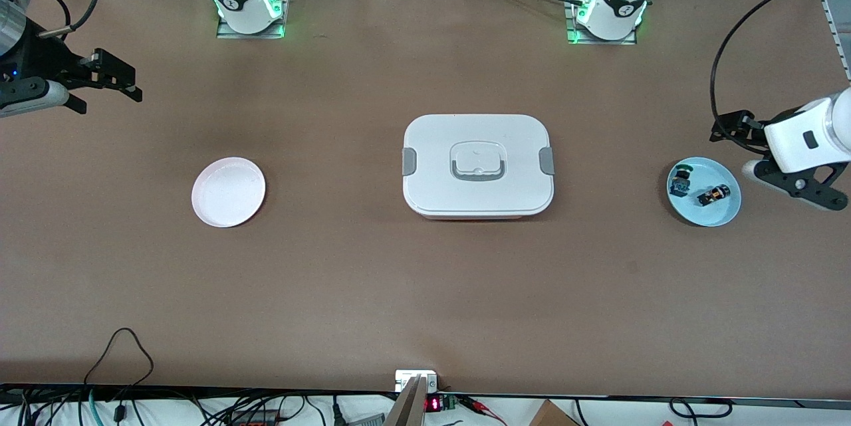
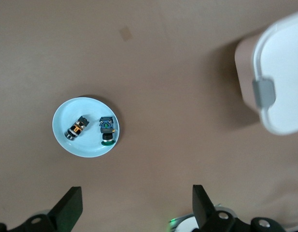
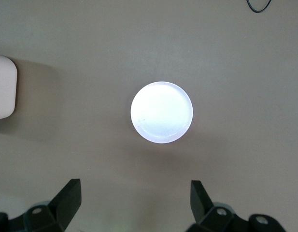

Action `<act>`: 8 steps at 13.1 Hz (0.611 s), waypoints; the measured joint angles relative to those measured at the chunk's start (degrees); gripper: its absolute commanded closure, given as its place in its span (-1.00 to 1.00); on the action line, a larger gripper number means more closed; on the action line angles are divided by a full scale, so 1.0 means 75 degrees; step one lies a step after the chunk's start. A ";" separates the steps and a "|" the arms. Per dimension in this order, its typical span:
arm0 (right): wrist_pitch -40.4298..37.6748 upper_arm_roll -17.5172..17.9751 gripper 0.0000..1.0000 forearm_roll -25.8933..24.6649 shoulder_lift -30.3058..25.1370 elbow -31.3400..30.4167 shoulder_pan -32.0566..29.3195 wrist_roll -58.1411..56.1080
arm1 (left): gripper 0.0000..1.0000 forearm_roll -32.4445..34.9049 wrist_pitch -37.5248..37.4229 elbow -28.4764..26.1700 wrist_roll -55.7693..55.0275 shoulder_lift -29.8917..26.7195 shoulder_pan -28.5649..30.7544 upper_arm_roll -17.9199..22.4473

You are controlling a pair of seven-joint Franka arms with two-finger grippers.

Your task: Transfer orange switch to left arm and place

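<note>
Orange switch (image 1: 714, 196) lies in the blue dish (image 1: 726, 215), untouched. Left tool (image 2: 134, 208) hovers wide near it; right tool (image 3: 134, 203) waits wide at ten o'clock from the white plate (image 1: 228, 191). Next: descend, grasp, skirt the box (image 1: 477, 165).

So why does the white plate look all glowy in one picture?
In the right wrist view the white plate is washed out by glare, so its inside shows no detail. In the front view it looks pale pink with a clear rim. In the left wrist view the box casts a soft shadow.
</note>
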 measured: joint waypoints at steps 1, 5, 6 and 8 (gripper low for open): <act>0.0000 0.0000 -1.00 -0.0001 0.0001 0.0002 0.0000 0.0000 | -1.00 -0.0286 0.0297 -0.0102 -0.0752 -0.0320 -0.0515 0.0563; 0.0001 0.0001 -1.00 -0.0003 0.0000 0.0005 0.0007 0.0008 | -1.00 -0.1367 0.1507 -0.1489 -0.1668 -0.1655 -0.2099 0.2991; 0.0002 0.0003 -1.00 -0.0021 0.0000 0.0009 0.0032 0.0036 | -1.00 -0.1465 0.1672 -0.1888 -0.1651 -0.1960 -0.2283 0.3366; 0.0005 0.0007 -1.00 -0.0064 0.0000 0.0026 0.0129 0.0126 | -1.00 -0.1498 0.1800 -0.2461 -0.1644 -0.2464 -0.2619 0.3723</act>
